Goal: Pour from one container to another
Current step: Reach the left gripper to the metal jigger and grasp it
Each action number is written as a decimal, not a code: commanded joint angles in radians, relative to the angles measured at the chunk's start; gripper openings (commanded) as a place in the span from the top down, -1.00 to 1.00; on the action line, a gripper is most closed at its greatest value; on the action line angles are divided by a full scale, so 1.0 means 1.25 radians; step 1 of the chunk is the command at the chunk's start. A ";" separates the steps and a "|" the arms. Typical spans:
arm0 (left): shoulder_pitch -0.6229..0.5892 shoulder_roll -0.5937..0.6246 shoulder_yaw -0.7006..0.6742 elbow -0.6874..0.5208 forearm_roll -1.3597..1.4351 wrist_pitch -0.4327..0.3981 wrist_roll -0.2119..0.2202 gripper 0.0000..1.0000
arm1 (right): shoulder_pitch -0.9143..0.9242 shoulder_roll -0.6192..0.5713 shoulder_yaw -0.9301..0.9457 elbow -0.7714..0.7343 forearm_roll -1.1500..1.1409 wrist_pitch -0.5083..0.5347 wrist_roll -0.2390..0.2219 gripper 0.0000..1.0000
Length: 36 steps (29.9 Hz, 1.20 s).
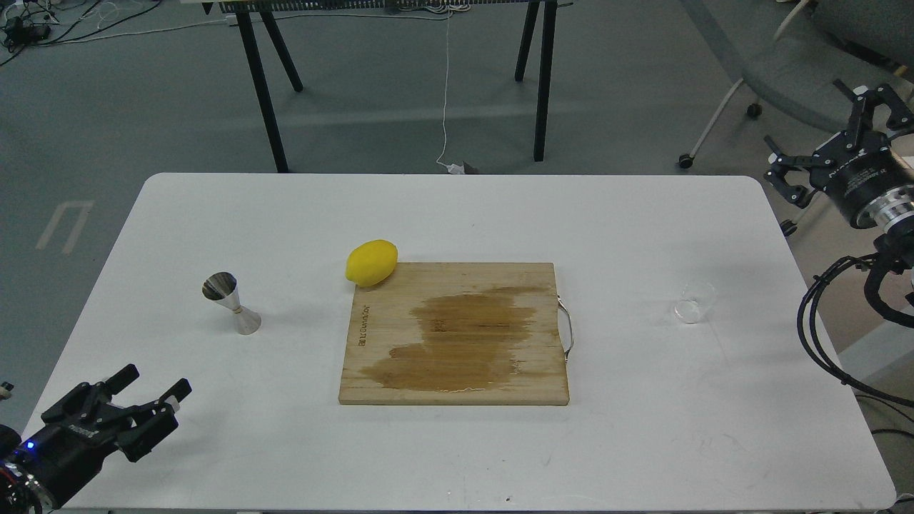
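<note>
Left gripper (151, 383), jaws spread, empty, at the white table's (457, 457) near-left edge, shiny steel hourglass jigger (231, 303) beyond; right gripper (832, 135), jaws spread, off the far-right edge, tiny clear glass cup (694, 302) nearer, unobstructed.

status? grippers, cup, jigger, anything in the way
Left gripper open, low at near-left table corner; right gripper open, off the far-right edge. Both empty. Glass cup upright at right, jigger upright at left. Cutting board and lemon lie between them.
</note>
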 commanded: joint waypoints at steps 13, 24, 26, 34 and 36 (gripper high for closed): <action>-0.190 -0.203 0.078 0.289 0.002 0.000 0.000 -0.99 | -0.001 -0.001 0.018 -0.002 0.004 0.000 0.000 -0.98; -0.246 -0.238 0.088 0.307 0.002 0.000 0.000 -0.99 | -0.008 -0.003 0.024 -0.004 0.004 -0.001 0.000 -0.98; -0.256 -0.242 0.088 0.307 0.002 0.000 0.000 -0.99 | -0.010 -0.003 0.025 -0.002 0.004 -0.001 0.000 -0.98; -0.276 -0.281 0.088 0.352 0.006 0.000 0.000 -0.99 | -0.012 -0.004 0.036 -0.004 0.002 -0.001 0.000 -0.98; -0.278 -0.286 0.088 0.362 0.006 0.000 0.000 -0.99 | -0.013 -0.004 0.036 -0.004 0.004 -0.001 0.000 -0.98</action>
